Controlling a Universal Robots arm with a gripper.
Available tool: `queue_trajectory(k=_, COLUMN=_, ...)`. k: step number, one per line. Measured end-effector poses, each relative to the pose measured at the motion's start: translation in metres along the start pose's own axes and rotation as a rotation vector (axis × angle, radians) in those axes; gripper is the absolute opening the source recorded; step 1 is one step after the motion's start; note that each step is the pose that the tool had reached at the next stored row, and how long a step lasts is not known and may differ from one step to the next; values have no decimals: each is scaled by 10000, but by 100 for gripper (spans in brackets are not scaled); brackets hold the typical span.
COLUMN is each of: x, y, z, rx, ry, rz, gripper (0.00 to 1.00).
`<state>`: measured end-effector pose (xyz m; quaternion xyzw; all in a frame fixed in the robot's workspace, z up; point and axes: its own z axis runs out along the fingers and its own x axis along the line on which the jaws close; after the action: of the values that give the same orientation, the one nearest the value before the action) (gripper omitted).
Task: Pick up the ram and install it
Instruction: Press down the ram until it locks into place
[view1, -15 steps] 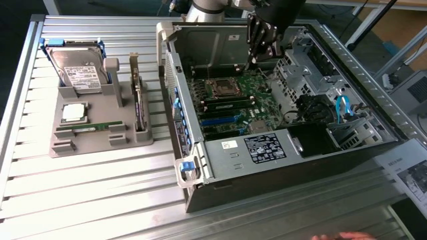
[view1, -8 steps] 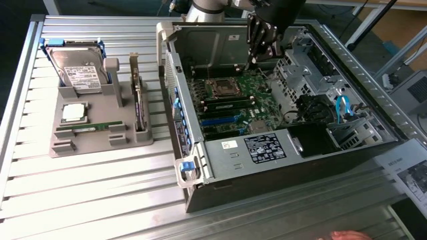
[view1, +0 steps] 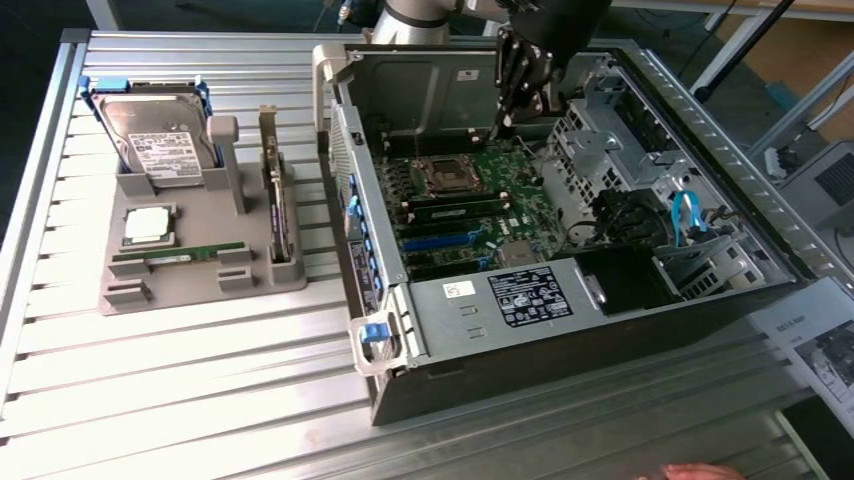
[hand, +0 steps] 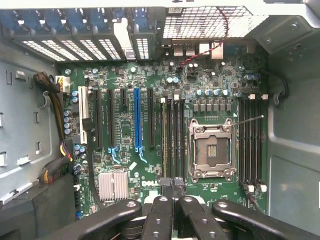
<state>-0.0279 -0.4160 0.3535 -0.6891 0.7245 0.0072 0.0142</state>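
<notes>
**Jaws over the memory slots, stick seated below them**

My gripper (hand: 173, 186) hangs inside the open computer case (view1: 574, 330), above the green motherboard (hand: 150, 75), jaws together and holding nothing that I can make out. Directly beneath the fingertips, in the slot bank just beside the empty processor socket (hand: 211, 149), a ram stick (hand: 164, 140) stands in the slot farthest from the socket. Another ram stick (view1: 178, 257) lies in the grey holder (view1: 200, 285) on the tabletop, well apart from the case. I judge this the seating step; any further press needs to be straight down along the slot.
</notes>
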Motion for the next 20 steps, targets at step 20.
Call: queue_trajectory(k=20, x=0, y=0, z=0, rx=90, ry=28, rz=2970, gripper=10)
